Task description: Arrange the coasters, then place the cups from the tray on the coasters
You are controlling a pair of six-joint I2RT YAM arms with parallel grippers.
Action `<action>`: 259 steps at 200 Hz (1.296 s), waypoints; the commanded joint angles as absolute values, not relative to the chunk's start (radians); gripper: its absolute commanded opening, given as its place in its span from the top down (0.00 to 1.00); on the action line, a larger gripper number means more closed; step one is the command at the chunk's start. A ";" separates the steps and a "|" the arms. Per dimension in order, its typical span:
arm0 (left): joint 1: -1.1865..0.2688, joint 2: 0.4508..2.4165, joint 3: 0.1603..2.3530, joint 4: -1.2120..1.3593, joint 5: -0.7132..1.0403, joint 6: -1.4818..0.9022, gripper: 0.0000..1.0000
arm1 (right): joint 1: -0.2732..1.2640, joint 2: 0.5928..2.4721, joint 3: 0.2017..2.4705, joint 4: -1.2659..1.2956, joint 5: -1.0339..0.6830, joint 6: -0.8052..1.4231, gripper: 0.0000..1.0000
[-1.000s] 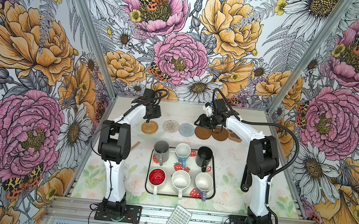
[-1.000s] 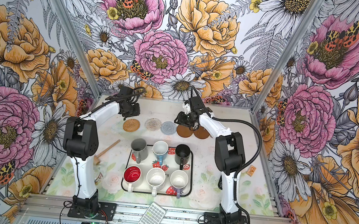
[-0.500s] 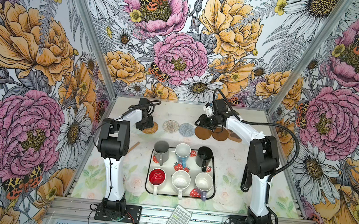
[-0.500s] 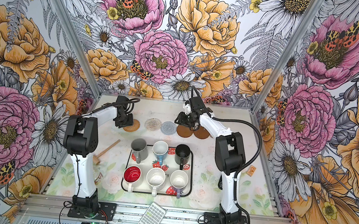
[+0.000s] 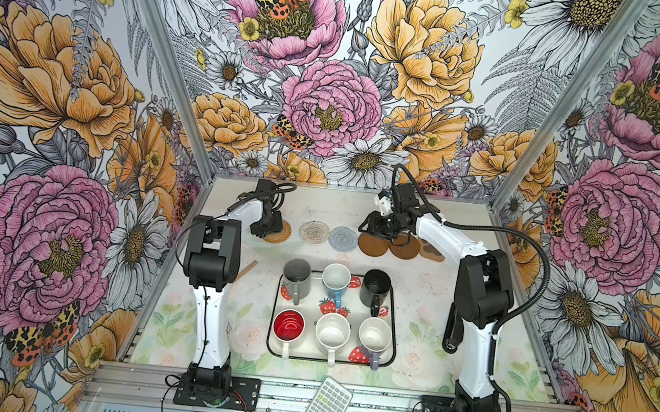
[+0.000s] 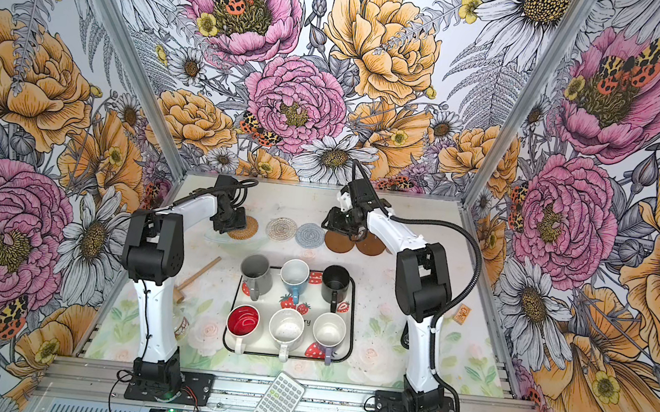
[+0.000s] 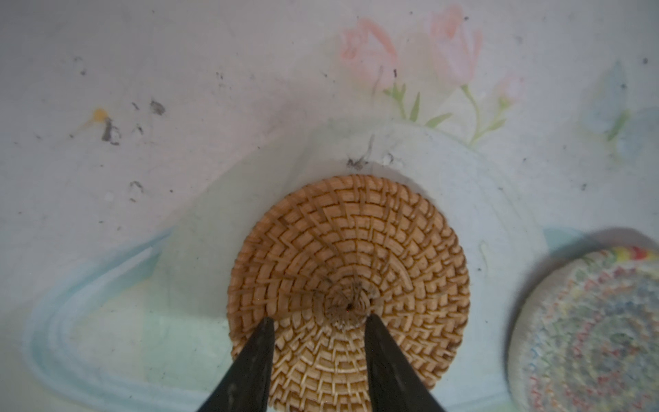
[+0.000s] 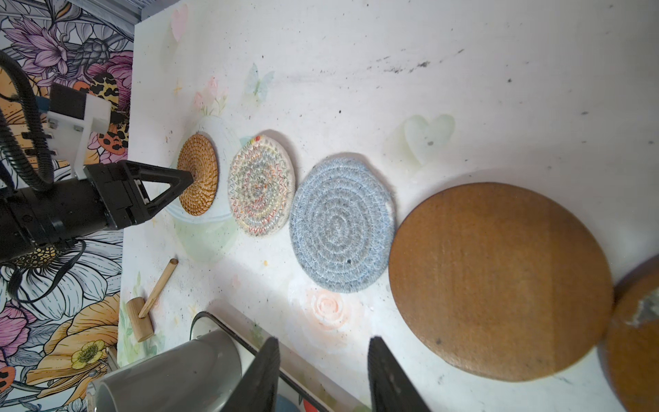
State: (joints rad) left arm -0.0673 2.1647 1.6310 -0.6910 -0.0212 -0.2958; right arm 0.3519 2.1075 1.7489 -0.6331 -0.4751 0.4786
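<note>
While the left gripper (image 7: pixel 319 321) hung low over the far left end of the row, its two black fingers stood partly apart with nothing clasped between them. Their tips were over the round tan woven rattan coaster (image 7: pixel 356 249), which lay flat on the pale flower-printed table (image 5: pixel 426 309); whether they pressed on it could not be told. Just right of it lay the whitish crochet coaster with coloured flecks (image 8: pixel 262 185), then the blue-grey crochet coaster (image 8: pixel 342 224), then a plain brown disc coaster (image 8: pixel 499 281). The right gripper (image 8: pixel 322 342) hovered beside that disc, its fingers partly open and empty. A second plain brown disc (image 5: pixel 404 247) overlapped the first, and the brown paw-shaped coaster (image 5: pixel 432 251) ended the row, partly hidden by the right arm. Nearer the arms' bases sat the white strawberry-print tray with a thin black rim (image 5: pixel 270 326), holding all six mugs in two rows. Behind were the tall grey (image 5: pixel 297 274), light blue (image 5: pixel 336 276) and black (image 5: pixel 375 287) mugs. In front were the white red-lined (image 5: pixel 288 324), white speckled (image 5: pixel 332 332) and lavender (image 5: pixel 374 335) mugs.
</note>
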 commanded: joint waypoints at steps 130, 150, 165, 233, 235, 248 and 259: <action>-0.100 2.216 1.659 -0.689 0.022 -0.296 0.56 | 0.347 2.056 1.727 -0.607 -0.481 0.482 0.57; -0.100 2.209 1.660 -0.689 0.020 -0.296 0.55 | 0.347 2.052 1.727 -0.607 -0.479 0.483 0.57; -0.098 2.200 1.661 -0.688 0.019 -0.296 0.55 | 0.346 2.048 1.727 -0.607 -0.480 0.482 0.57; -0.093 2.138 1.683 -0.689 0.021 -0.296 0.51 | 0.345 2.018 1.731 -0.600 -0.480 0.489 0.57; -0.094 2.135 1.684 -0.689 0.021 -0.296 0.50 | 0.345 2.017 1.732 -0.599 -0.481 0.489 0.57; -0.097 2.114 1.683 -0.688 0.017 -0.289 0.50 | 0.345 2.003 1.732 -0.597 -0.483 0.483 0.57; -0.097 2.093 1.680 -0.688 0.013 -0.286 0.49 | 0.345 1.989 1.731 -0.597 -0.482 0.475 0.57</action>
